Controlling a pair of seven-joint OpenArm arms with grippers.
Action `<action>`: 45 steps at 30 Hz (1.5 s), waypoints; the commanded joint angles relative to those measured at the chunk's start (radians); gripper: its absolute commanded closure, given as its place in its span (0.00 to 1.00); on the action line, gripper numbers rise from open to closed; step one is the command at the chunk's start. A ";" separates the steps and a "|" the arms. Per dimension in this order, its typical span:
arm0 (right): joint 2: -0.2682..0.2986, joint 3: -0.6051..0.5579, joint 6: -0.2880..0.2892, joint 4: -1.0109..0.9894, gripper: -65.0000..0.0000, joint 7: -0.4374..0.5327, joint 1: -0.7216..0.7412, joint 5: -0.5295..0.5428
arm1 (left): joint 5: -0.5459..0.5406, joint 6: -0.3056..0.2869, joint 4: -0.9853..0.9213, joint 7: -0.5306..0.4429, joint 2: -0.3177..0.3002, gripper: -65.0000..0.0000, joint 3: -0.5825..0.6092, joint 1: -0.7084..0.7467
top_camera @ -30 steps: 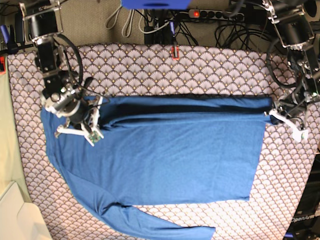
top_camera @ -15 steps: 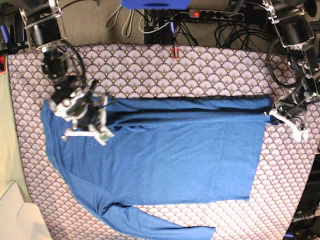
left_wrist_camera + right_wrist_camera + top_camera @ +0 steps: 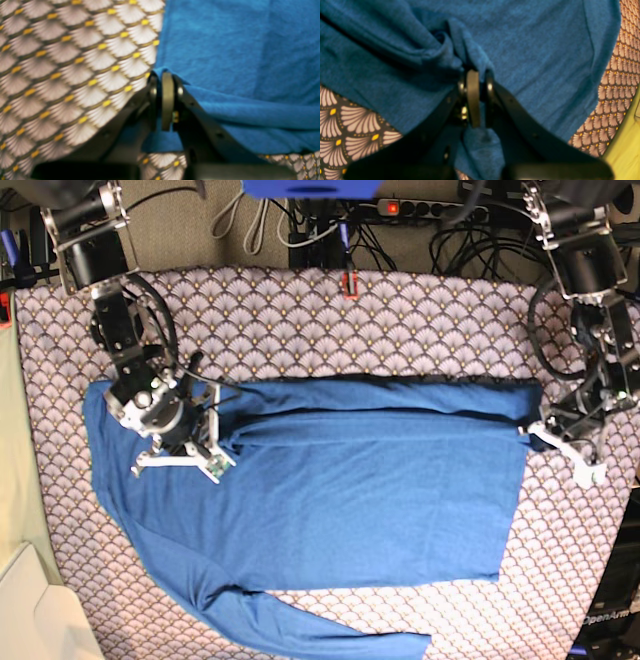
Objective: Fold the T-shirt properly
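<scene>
The blue T-shirt (image 3: 350, 500) lies spread across the patterned table, its far edge folded over toward the front and one long sleeve (image 3: 300, 630) trailing to the near edge. At the shirt's left end, my right gripper (image 3: 220, 443) is shut on a bunched fold of fabric; the right wrist view shows the cloth (image 3: 460, 45) puckered around the closed gripper (image 3: 475, 73). On the other side, my left gripper (image 3: 530, 428) is shut on the shirt's far right corner. In the left wrist view the T-shirt's edge (image 3: 225, 50) is pinched in that gripper (image 3: 166, 75).
A fan-patterned cloth (image 3: 420, 320) covers the table. Behind its far edge are a power strip (image 3: 430, 208) and cables. A small red clip (image 3: 350, 285) sits at the back edge. A yellow-green surface (image 3: 10, 450) and a white object (image 3: 40, 620) border the left side.
My right gripper has carried its pinched fold to the right and toward the front, so the folded strip lies lower. My left gripper has drawn its corner slightly inward and forward.
</scene>
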 commanded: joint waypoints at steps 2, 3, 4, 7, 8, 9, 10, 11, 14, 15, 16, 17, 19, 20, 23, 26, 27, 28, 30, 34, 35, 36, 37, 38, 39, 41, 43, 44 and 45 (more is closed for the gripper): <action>0.008 0.006 -0.002 0.016 1.00 0.015 0.021 -0.005 | -0.009 0.003 0.016 -0.018 -0.018 0.99 0.000 -0.022; 0.008 0.006 -0.002 0.016 1.00 0.015 0.021 -0.005 | -0.009 0.003 0.016 -0.018 -0.018 0.99 0.000 -0.034; 0.008 0.006 -0.002 0.016 1.00 0.015 0.023 -0.005 | -0.009 0.003 0.016 -0.018 -0.018 0.99 0.000 -0.042; 0.008 0.006 -0.002 0.015 1.00 0.017 0.024 -0.005 | -0.009 0.004 0.016 -0.016 -0.020 0.99 0.000 -0.053; 0.008 0.006 -0.002 0.015 1.00 0.017 0.024 -0.005 | -0.009 0.004 0.016 -0.016 -0.021 0.99 0.000 -0.053; 0.008 0.006 -0.002 0.015 1.00 0.017 0.024 -0.005 | -0.009 0.004 0.016 -0.016 -0.021 0.99 0.000 -0.053; 0.008 0.008 -0.002 0.015 1.00 0.017 0.024 -0.005 | -0.009 0.004 0.016 -0.016 -0.023 0.99 0.000 -0.053; 0.008 0.008 -0.002 0.015 1.00 0.017 0.024 -0.005 | -0.009 0.004 0.016 -0.018 -0.023 0.99 0.000 -0.053; 0.008 0.008 -0.002 0.015 1.00 0.017 0.024 -0.005 | -0.009 0.004 0.016 -0.018 -0.023 0.99 0.000 -0.053; 0.008 0.008 -0.002 0.015 1.00 0.017 0.024 -0.005 | -0.009 0.004 0.016 -0.016 -0.021 0.99 0.000 -0.053; 0.008 0.008 -0.004 0.015 1.00 0.017 0.024 -0.005 | -0.009 0.004 0.016 -0.015 -0.021 0.99 0.000 -0.053; 0.008 0.008 -0.004 0.015 1.00 0.014 0.024 -0.005 | -0.009 0.004 0.016 -0.012 -0.021 0.98 0.000 -0.053; 0.008 0.008 -0.004 0.016 1.00 0.014 0.023 -0.005 | -0.007 0.004 0.016 -0.010 -0.021 0.97 0.000 -0.053; 0.008 0.008 -0.004 0.016 1.00 0.010 0.023 -0.005 | -0.007 0.004 0.016 -0.010 -0.023 0.94 0.000 -0.053; 0.008 0.010 -0.004 0.016 0.97 0.007 0.023 -0.005 | -0.007 0.004 0.016 -0.009 -0.024 0.77 0.000 -0.048; 0.008 0.010 -0.004 0.016 0.86 0.006 0.023 -0.005 | -0.007 0.004 0.016 -0.009 -0.026 0.57 -0.003 -0.045; 0.008 0.010 -0.004 0.016 0.81 0.006 0.021 -0.005 | -0.007 0.004 0.016 -0.009 -0.026 0.50 -0.005 -0.044; 0.008 0.010 -0.004 0.016 0.75 0.006 0.021 -0.007 | -0.007 0.004 0.016 -0.009 -0.026 0.45 -0.005 -0.044; 0.010 0.010 -0.004 0.022 0.67 0.006 0.018 -0.007 | -0.007 0.004 0.018 -0.009 -0.026 0.39 -0.006 -0.042; 0.010 0.046 -0.004 0.061 0.58 0.006 0.007 -0.007 | -0.007 0.004 0.030 -0.009 -0.027 0.37 -0.006 -0.033; 0.008 0.074 -0.004 0.076 0.57 0.006 -0.005 -0.007 | -0.007 0.001 0.032 -0.009 -0.032 0.37 -0.006 -0.025; 0.008 0.106 -0.004 0.096 0.56 0.006 -0.017 -0.007 | -0.010 0.001 0.036 -0.009 -0.041 0.37 -0.006 -0.015; 0.008 0.131 -0.004 0.114 0.56 0.006 -0.026 -0.007 | -0.012 0.003 0.039 -0.009 -0.043 0.37 -0.008 -0.004; 0.008 0.161 -0.004 0.133 0.54 0.006 -0.042 -0.007 | -0.013 0.003 0.039 -0.012 -0.043 0.37 -0.008 0.010; 0.008 0.189 -0.004 0.148 0.53 0.006 -0.060 -0.007 | -0.013 0.003 0.039 -0.016 -0.043 0.37 -0.008 0.022; 0.008 0.237 -0.004 0.173 0.53 0.007 -0.089 -0.007 | -0.013 0.003 0.039 -0.019 -0.041 0.37 -0.008 0.047; 0.010 0.270 -0.004 0.185 0.53 0.015 -0.128 -0.007 | -0.013 -0.001 0.039 -0.023 -0.040 0.37 -0.008 0.073; 0.011 0.278 -0.004 0.185 0.53 0.015 -0.138 -0.007 | -0.013 -0.001 0.038 -0.026 -0.038 0.37 -0.008 0.081; 0.011 0.284 -0.004 0.185 0.53 0.017 -0.148 -0.007 | -0.015 -0.001 0.036 -0.041 -0.037 0.37 -0.008 0.088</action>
